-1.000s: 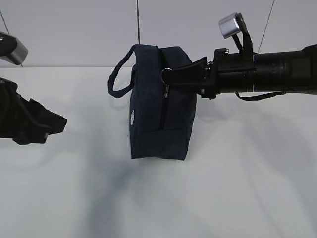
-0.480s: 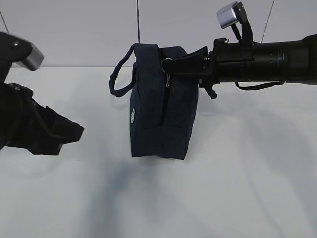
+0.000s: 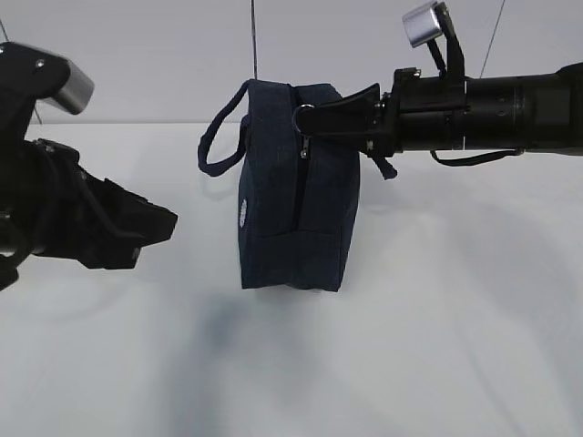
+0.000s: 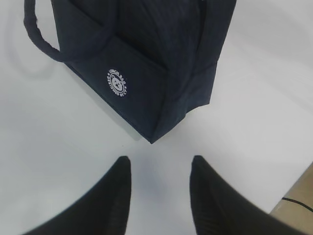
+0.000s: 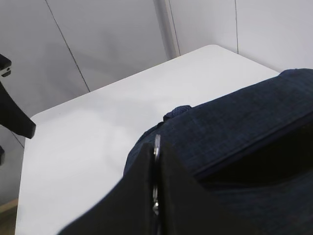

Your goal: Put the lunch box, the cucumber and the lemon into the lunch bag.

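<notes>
A dark navy lunch bag (image 3: 296, 191) stood upright near the centre of a white table (image 3: 437, 346). One loop handle (image 3: 219, 137) arched out from its top toward ten o'clock. A zipper track (image 3: 301, 196) ran down the side facing the exterior camera, and a small round white logo (image 3: 242, 213) sat low on the bag's left panel.

The right gripper (image 3: 314, 116) reached in from three o'clock, level with the bag's top. Its fingers were pressed together on the metal ring pull (image 3: 305, 116) of the zipper; the right wrist view showed the thin ring (image 5: 157, 147) caught between the two dark fingers.

The left gripper (image 3: 159, 223) hung at nine o'clock from the bag, apart from it and touching nothing. In the left wrist view its two fingers (image 4: 120, 181) were spread, with bare table between them and the bag's lower corner (image 4: 152, 139) just beyond, toward twelve o'clock.

The step in hand appeared to be opening the bag, before any packing. The zipper looked open along the bag's top. The next move probably called for the left gripper to steady the bag while the right drew the pull along the track.

The lunch box, cucumber and lemon were not visible in any view.
</notes>
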Tool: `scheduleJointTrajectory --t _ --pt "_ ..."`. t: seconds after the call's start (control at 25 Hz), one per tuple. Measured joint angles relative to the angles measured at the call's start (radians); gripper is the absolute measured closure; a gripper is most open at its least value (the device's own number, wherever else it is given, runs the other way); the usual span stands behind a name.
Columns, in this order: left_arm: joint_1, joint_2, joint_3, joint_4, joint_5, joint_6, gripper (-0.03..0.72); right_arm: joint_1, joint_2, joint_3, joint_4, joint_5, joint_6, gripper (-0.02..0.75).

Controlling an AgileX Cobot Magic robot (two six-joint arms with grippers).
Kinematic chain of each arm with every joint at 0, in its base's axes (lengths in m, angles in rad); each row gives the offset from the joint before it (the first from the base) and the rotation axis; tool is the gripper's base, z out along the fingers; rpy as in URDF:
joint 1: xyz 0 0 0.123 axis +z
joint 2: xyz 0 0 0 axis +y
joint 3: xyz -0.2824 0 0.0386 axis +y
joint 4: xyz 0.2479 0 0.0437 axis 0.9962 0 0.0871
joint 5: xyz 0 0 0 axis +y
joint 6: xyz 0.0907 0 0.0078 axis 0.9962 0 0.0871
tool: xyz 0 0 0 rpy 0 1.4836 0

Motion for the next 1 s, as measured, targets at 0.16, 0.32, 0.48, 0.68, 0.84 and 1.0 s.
scheduleJointTrajectory --t 0.16,0.32,0.48,0.68,0.84,1.0 --pt "0.0 0.048 0.0 -0.004 -0.053 0.0 0.379 0.0 0.0 0.0 0.0 0.011 0.013 0.731" --pt "0.0 0.099 0.0 -0.008 -0.124 0.0 0.305 0.0 0.0 0.0 -0.002 0.03 0.017 0.731" --pt "-0.021 0.169 0.0 0.001 -0.196 0.0 0.252 0.0 0.0 0.0 -0.002 0.032 0.017 0.731" --pt "-0.08 0.251 0.0 0.087 -0.313 0.0 0.248 0.0 0.0 0.0 -0.002 0.032 0.017 0.731" --pt "-0.119 0.299 0.0 0.125 -0.44 0.0 0.291 0.0 0.0 0.0 -0.002 0.032 0.021 0.731" --pt "-0.128 0.344 0.0 0.134 -0.584 -0.007 0.321 0.0 0.0 0.0 -0.002 0.032 0.026 0.731"
